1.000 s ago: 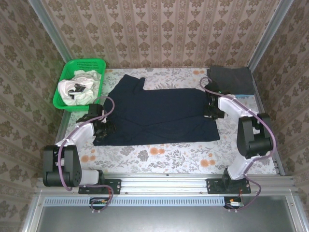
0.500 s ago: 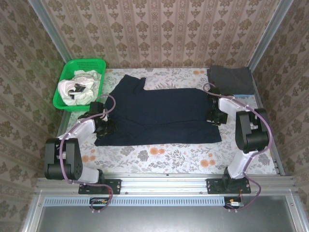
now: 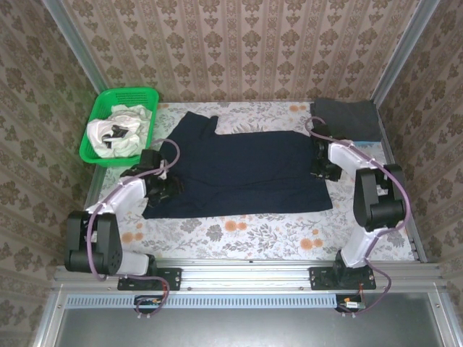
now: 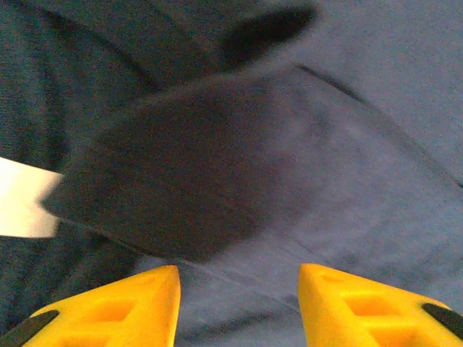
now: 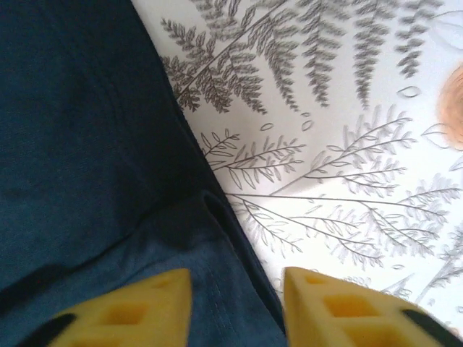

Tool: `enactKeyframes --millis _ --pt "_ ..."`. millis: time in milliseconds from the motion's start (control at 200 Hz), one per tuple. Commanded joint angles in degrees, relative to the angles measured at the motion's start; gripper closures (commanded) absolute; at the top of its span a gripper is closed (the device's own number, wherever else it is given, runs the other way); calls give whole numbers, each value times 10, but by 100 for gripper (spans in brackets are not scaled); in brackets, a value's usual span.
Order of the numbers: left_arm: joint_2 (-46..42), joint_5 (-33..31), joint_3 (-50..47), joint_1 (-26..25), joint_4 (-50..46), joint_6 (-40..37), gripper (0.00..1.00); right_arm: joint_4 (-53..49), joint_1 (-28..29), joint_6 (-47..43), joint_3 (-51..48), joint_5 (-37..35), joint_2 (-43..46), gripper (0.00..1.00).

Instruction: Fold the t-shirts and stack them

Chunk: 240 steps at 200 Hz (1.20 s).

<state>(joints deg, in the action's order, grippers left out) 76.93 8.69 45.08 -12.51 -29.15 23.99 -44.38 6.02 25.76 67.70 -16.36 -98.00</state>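
From above: shows a dark navy t-shirt point(image 3: 239, 170) spread flat in the middle of the floral table point(image 3: 239, 235), one sleeve pointing toward the far wall. Places the left gripper point(image 3: 165, 189) on its left edge and the right gripper point(image 3: 323, 168) on its right edge. Also shows a folded dark grey t-shirt point(image 3: 346, 116) at the far right corner and white t-shirts point(image 3: 114, 134) heaped in a green basket point(image 3: 137, 95).

From the left wrist: shows yellow fingers point(image 4: 108, 307) spread apart over blurred navy cloth with a raised fold.

From the right wrist: shows yellow fingers point(image 5: 137, 307) apart, straddling the shirt's hem beside bare table.

Likely step: taking hold of both sides for a fold. Calls next for closing on cloth at both ends together, then lifting evenly.
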Motion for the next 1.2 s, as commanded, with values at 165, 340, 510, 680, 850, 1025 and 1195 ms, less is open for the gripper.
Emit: enactKeyframes --millis 165,340,510,680,850,1025,1195 --pt "-45 -55 -51 -98 4 95 40 39 11 4 -78 27 81 47" --pt "10 -54 -65 -86 38 97 38 57 11 2 -84 46 77 45" --pt "49 -52 -46 -86 55 87 48 62 11 2 -92 49 83 44" --pt "48 -64 -26 -87 31 81 47 69 11 -1 -100 56 86 44" --pt "56 -74 -11 -76 26 70 44 83 11 1 -105 70 75 44" --pt "98 -80 8 -65 28 59 46 87 11 0 -108 71 63 44" --pt "103 -75 20 -59 27 53 68 88 11 -2 -113 70 68 44"
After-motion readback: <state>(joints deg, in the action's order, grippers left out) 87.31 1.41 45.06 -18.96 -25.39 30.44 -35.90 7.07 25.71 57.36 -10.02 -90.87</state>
